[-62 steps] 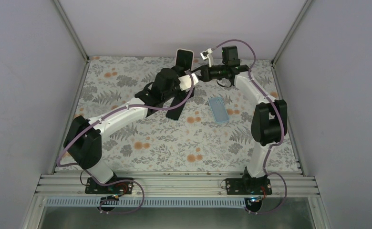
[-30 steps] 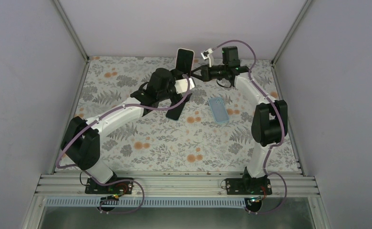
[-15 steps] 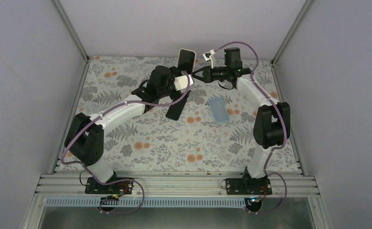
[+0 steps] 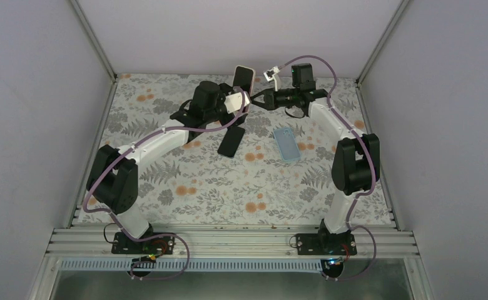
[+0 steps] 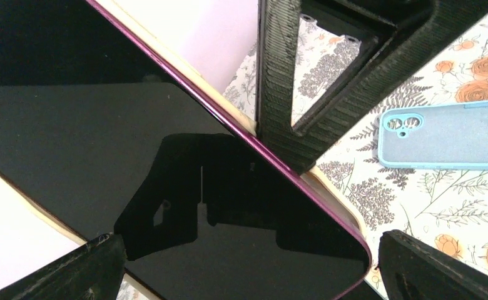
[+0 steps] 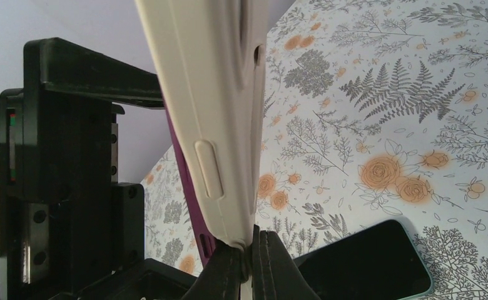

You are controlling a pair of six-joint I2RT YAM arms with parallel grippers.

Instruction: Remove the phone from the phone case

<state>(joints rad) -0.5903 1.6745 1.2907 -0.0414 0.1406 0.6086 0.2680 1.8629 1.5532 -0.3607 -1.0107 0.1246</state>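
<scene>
I find the back centre of the table (image 4: pixel 229 200) blocked. The phone (image 4: pixel 243 80) and its cream case (image 6: pixel 210 94) stand upright there. The right gripper (image 4: pixel 253 98) is pinched on the case edge, and the left gripper (image 5: pixel 260 265) is spread wide, with the screen filling the gap between its fingers. The left arm (image 4: pixel 160 139) crosses the left half diagonally, and the right arm (image 4: pixel 345 134) runs along the right side. A blue case (image 4: pixel 286 144) lies flat between them. Walls (image 4: pixel 35 112) close the left, right and back sides. I have open room over the near half.
</scene>
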